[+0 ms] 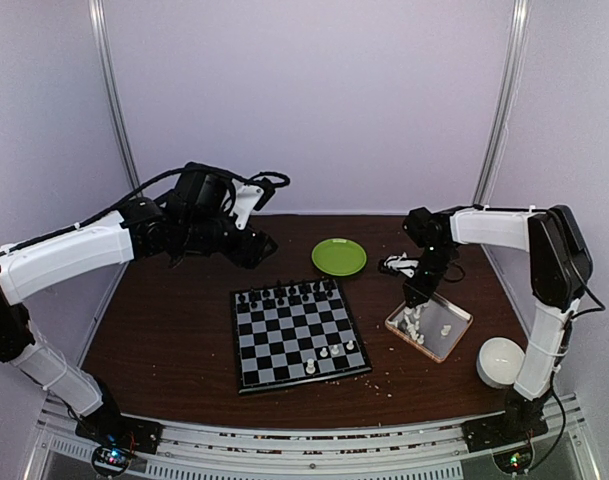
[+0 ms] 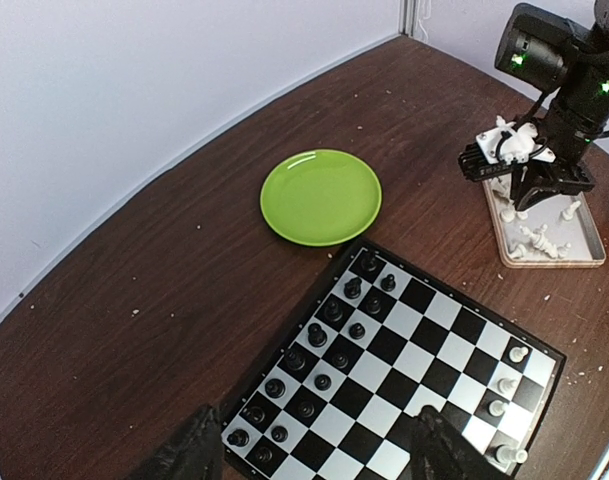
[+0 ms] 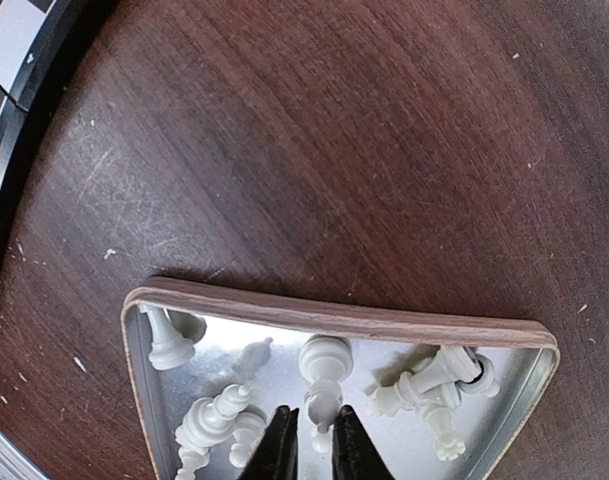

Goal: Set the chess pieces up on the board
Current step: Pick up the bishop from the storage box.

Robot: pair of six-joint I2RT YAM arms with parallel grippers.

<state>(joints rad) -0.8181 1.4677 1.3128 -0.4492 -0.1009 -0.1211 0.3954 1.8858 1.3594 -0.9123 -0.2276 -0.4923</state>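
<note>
The board (image 1: 299,335) lies mid-table, with black chessmen (image 1: 284,295) along its far rows and a few white chess pieces (image 1: 337,350) near its near right corner. It also shows in the left wrist view (image 2: 414,370). My right gripper (image 3: 314,430) is down in the grey tray (image 3: 334,315), its fingers closed round the head of a lying white piece (image 3: 324,375). Several more white pieces (image 3: 209,420) lie in the tray. My left gripper (image 2: 319,450) is open and empty, held above the board's far left edge.
A green plate (image 1: 339,256) sits behind the board. A white bowl (image 1: 501,360) stands near the right arm's base. The tray (image 1: 454,325) lies right of the board. Crumbs dot the brown table.
</note>
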